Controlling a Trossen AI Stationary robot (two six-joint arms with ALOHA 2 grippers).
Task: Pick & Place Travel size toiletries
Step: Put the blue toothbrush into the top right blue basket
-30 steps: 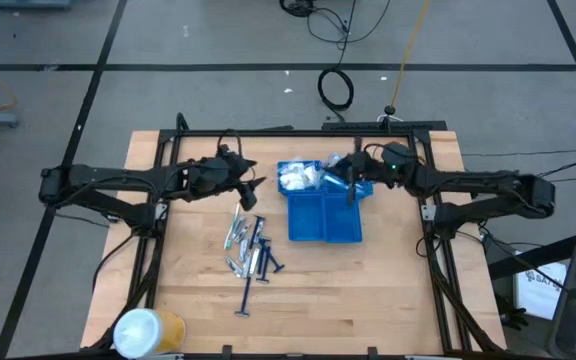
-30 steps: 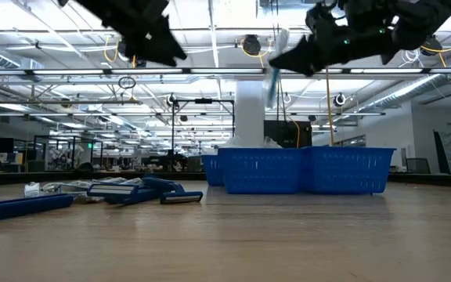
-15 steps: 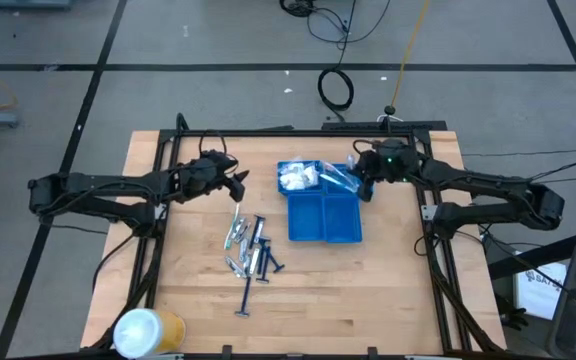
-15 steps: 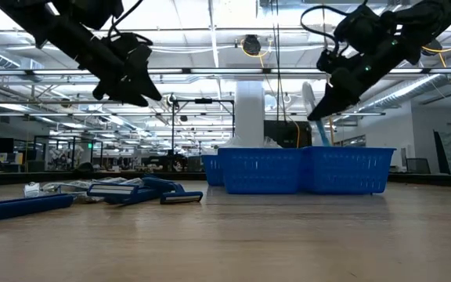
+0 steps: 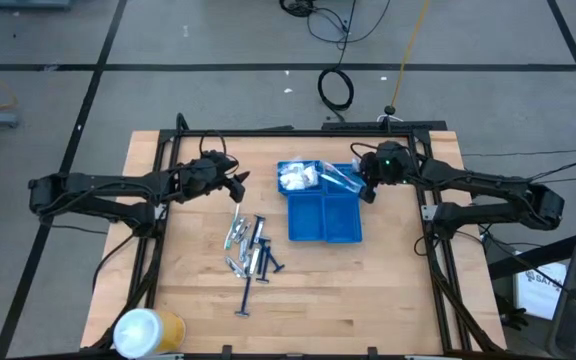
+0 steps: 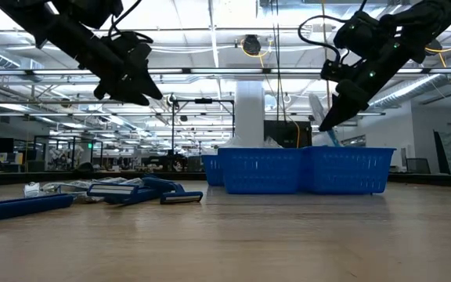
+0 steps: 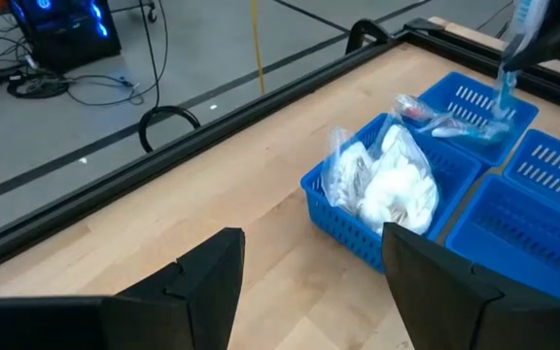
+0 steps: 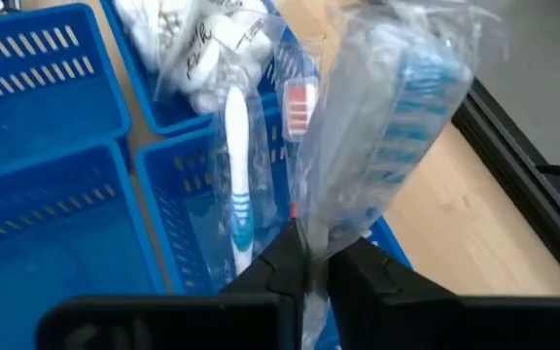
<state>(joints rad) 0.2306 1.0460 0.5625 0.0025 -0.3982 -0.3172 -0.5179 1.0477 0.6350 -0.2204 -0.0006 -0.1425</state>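
My right gripper (image 5: 364,186) is shut on a clear packet with a blue-bristled toothbrush (image 8: 387,126) above the blue tray's (image 5: 325,236) far right compartment. That compartment also holds another wrapped toothbrush (image 8: 236,175). A crinkly white packet (image 7: 387,185) lies in the far left compartment. My left gripper (image 5: 236,181) hangs open above the table, left of the tray and beyond the pile of toiletries. The pile of tubes, sticks and dark blue razors (image 5: 251,250) lies flat on the wood, with one razor (image 5: 245,300) nearer. My right gripper pinches the clear wrapper partway along between its two fingers. The packet sticks out past the fingertips, slanting over the far right compartment (image 6: 317,110). Whether its lower end touches anything in the tray, I cannot tell.
A big white-and-yellow roll (image 5: 148,330) stands at the table's near left corner. The tray's two near compartments (image 5: 325,220) show bare blue floor. Black frame rails (image 5: 298,130) run along the far edge and both sides. Bare wood lies right of the tray and along the near edge.
My right gripper has come down toward the tray's far right compartment and tipped, so the packet that hung below it now slants over the tray. My left gripper has drawn back toward the table's left edge and come lower.
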